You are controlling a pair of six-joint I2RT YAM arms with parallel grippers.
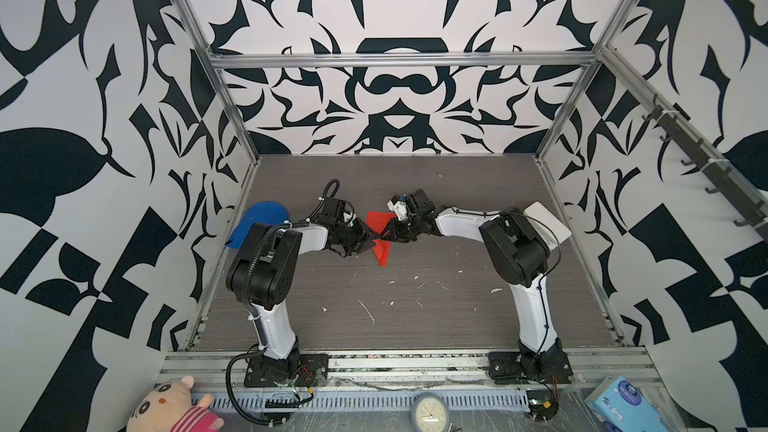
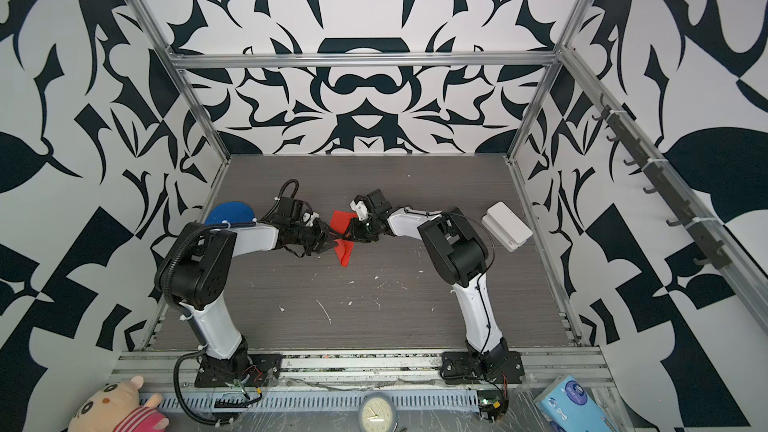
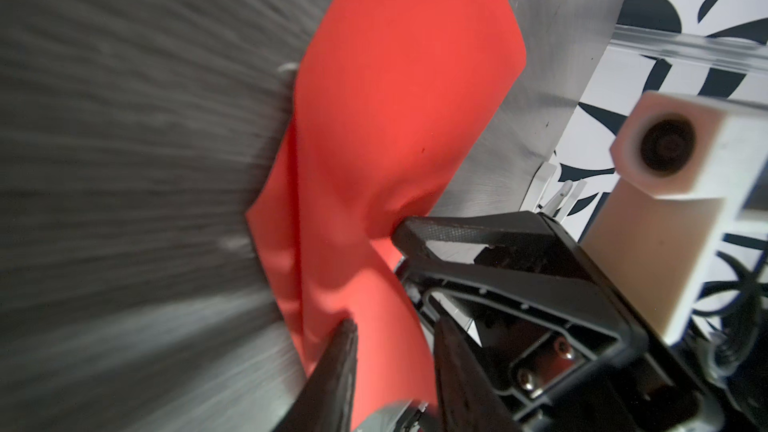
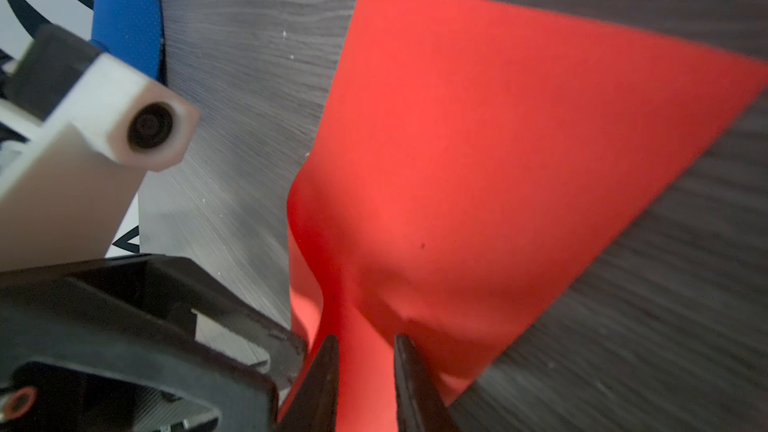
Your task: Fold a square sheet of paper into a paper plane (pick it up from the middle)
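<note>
Partly open around the red paper point(image 1: 382, 252), the right claw point(image 4: 365, 347); left claw point(image 3: 392, 326) spread astride it.

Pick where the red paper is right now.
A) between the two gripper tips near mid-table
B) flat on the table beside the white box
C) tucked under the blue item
A: in both top views the red paper sits where the left gripper and right gripper meet near mid-table, well away from the white box and the blue item.
</note>
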